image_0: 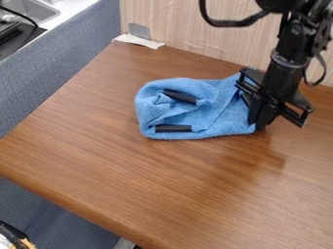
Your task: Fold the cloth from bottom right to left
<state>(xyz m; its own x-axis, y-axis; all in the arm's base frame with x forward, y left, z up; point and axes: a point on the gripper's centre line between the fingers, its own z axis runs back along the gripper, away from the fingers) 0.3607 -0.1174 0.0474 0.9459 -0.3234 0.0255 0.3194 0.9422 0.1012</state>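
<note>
The black gripper (pixel 259 119) hangs at the right end of the blue cloth, its tips down at the cloth's lower right corner. Whether it holds that corner cannot be made out. The blue cloth (pixel 221 114) lies bunched on the table, with folds and a raised rim at its left side. Two short black pieces rest on the cloth: one black piece (pixel 179 96) slants near the upper left, and another black piece (pixel 174 128) lies level near the lower left edge. The gripper covers part of the cloth's right edge.
The brown wooden table (pixel 130 180) has a rounded front edge running down to the right. A pale wood panel (pixel 189 29) stands behind it, with white tape (pixel 138 41) at the back left corner. A grey-blue partition (pixel 58 73) borders the left side.
</note>
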